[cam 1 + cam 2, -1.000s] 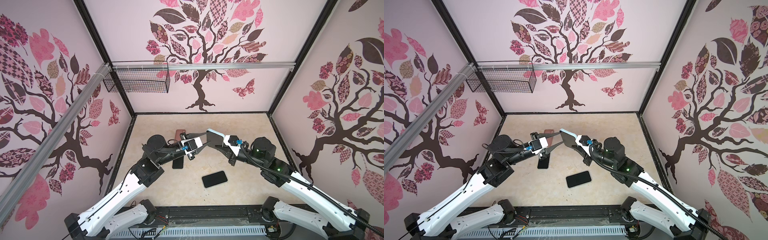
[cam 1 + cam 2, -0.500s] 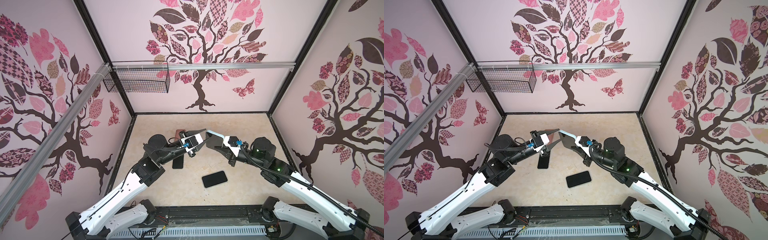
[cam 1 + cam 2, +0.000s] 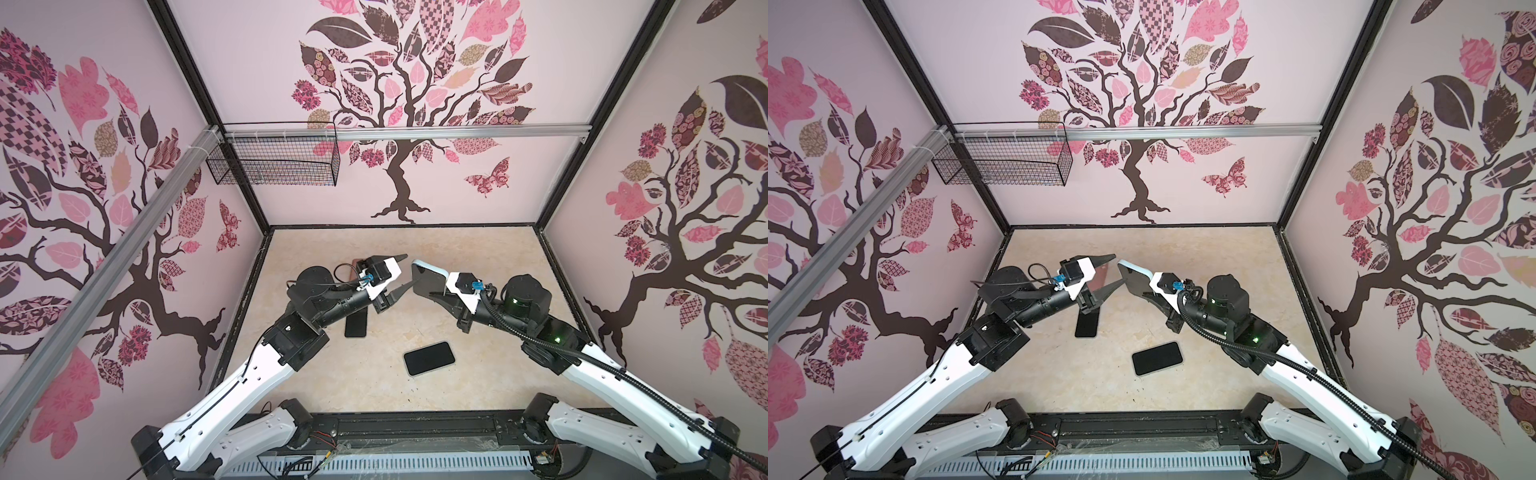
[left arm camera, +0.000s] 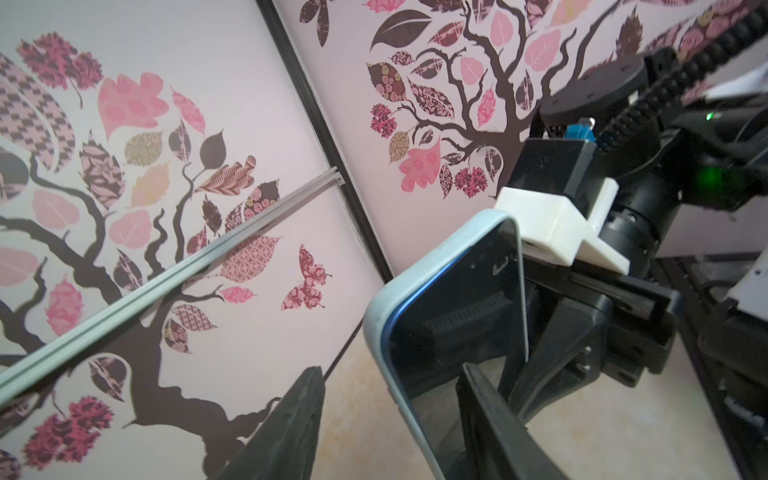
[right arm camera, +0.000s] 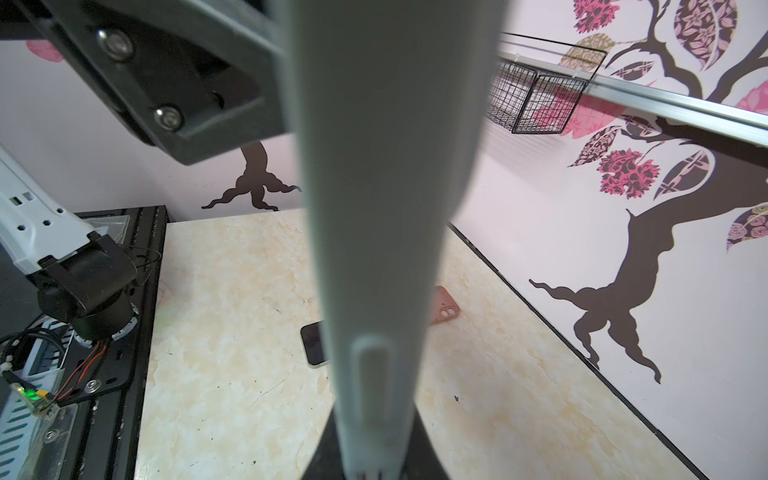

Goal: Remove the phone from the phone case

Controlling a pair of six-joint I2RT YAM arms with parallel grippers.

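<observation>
As both top views show, the right gripper (image 3: 435, 287) pinches the pale-blue phone case (image 3: 424, 272), raised above the table (image 3: 490, 257) at frame centre, while the left gripper (image 3: 410, 268) stands spread just beside its edge. Left wrist view: its fingers (image 4: 291, 424) straddle the case at lower centre, phone (image 4: 449, 324) inside; right wrist view: the case's side fills the centre.

Reference item: flat phone (image 3: 429, 358), lying on the desk (image 3: 478, 257) towards its front. Second phone (image 3: 356, 325) lies left of the reference and farther back. Loose case (image 5: 445, 308) lies farther back again. Cased phone (image 3: 426, 279) sits raised behind the reference, in the right gripper (image 3: 437, 290); left gripper (image 3: 409, 269) is just left of it.
</observation>
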